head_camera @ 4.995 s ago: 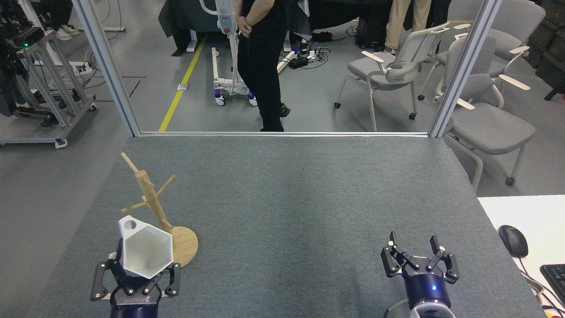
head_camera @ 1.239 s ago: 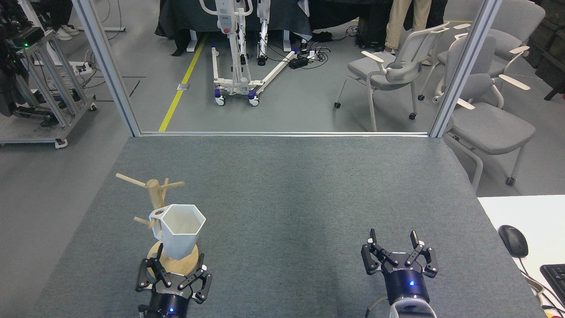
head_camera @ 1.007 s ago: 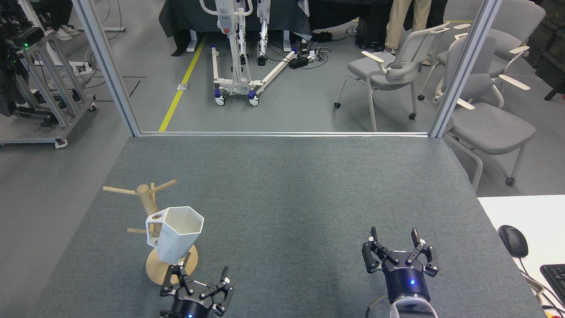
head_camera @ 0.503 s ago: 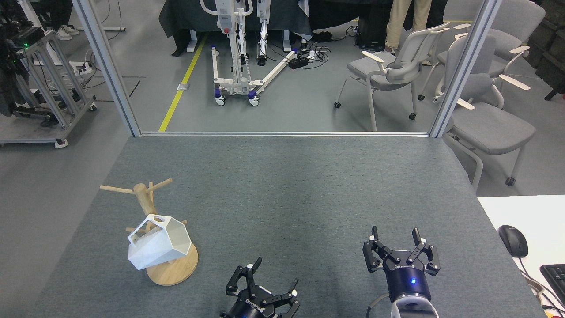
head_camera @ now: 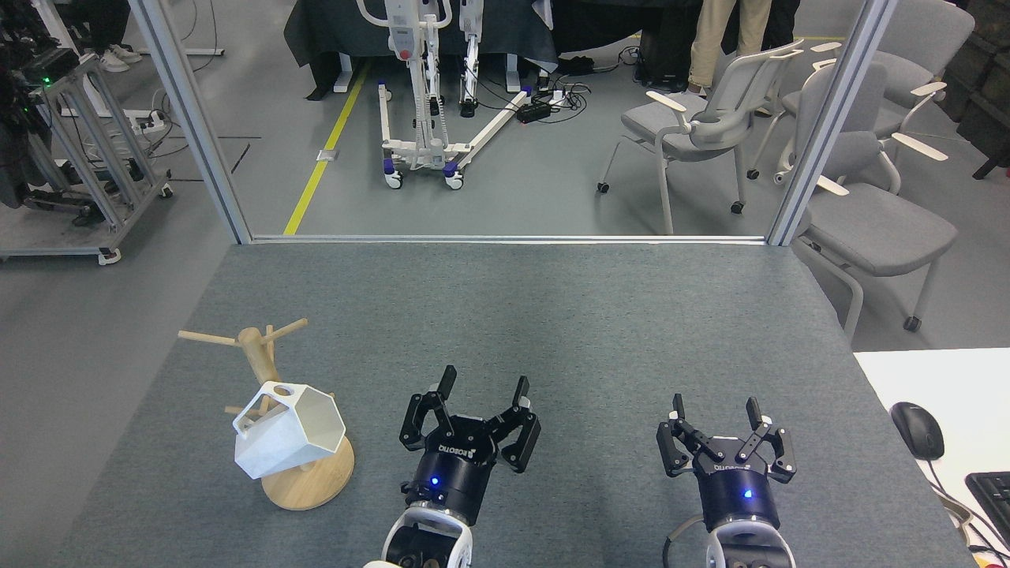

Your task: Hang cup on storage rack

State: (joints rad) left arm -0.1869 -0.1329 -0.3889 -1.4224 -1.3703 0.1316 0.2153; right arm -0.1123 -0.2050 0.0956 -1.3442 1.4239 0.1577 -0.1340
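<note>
The cup (head_camera: 288,432) is white and has flat sides. It sits at about 8 o'clock on the grey table (head_camera: 552,315), low on the storage rack (head_camera: 272,394). It is tipped over, with its open mouth facing right and a little up. Its handle is on the left, right against the wooden post. One of the low pegs seems to go through the handle, but the cup hides that spot, so I cannot be sure. The bottom of the cup is just above the round wooden base, or maybe touching it.

The left gripper (head_camera: 480,388) is at about 6 o'clock, well apart from the cup. Its 2 black fingers are spread wide and nothing is between them. The right gripper (head_camera: 716,408) is at about 5 o'clock. Its 2 fingers are spread wide too, and it holds nothing.

I think the job looks just about done. The cup hangs by itself and no claw is touching it. The rack stands up straight on its base. 3 pegs near the top stick out bare.

What is left is small. The cup has to stay put and not slip off the peg. It leans a lot, so it might swing or slide if the table is bumped. The arms only need to keep clear of it.
</note>
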